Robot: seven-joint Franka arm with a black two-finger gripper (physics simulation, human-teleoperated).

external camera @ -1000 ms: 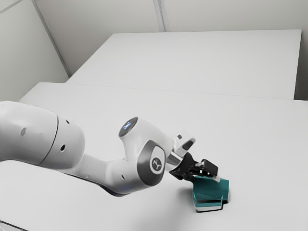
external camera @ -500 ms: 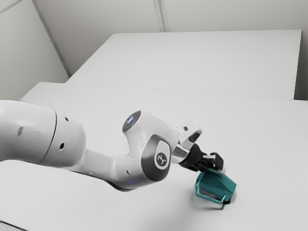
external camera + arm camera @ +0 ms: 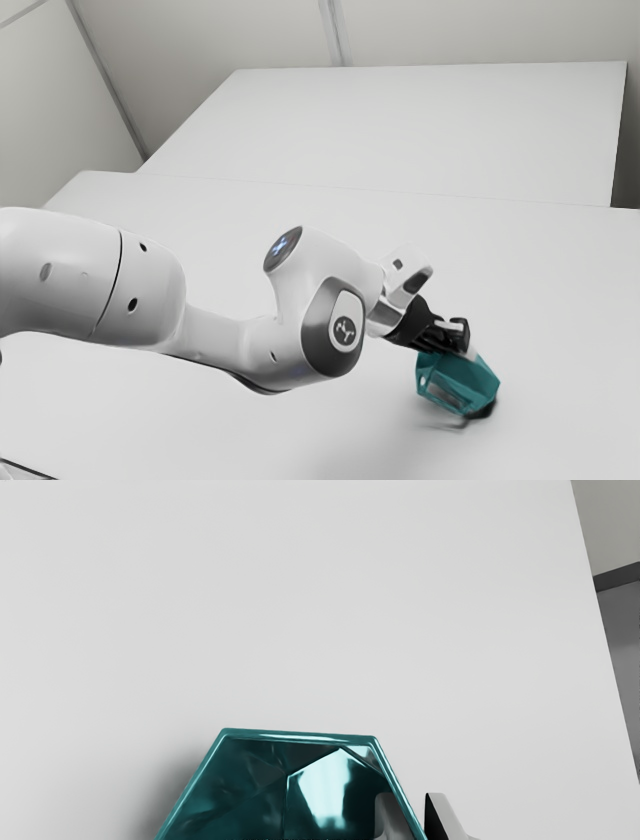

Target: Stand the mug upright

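1. White tabletop (image 3: pixel 240 430) frames the turn: a teal mug (image 3: pixel 467 380), flatter on its side a second earlier, now tilts beneath the black gripper (image 3: pixel 464 349), toward the exterior view's right.
2. Fingers pinch its wall, one inside the mouth, one outside.
3. Arm and mug have swung together, suggesting the grip holds. Still leaning, the mug likely needs more rotation before its base can settle flat.

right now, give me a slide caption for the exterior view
Black gripper holding a tilted teal mug at a white table.
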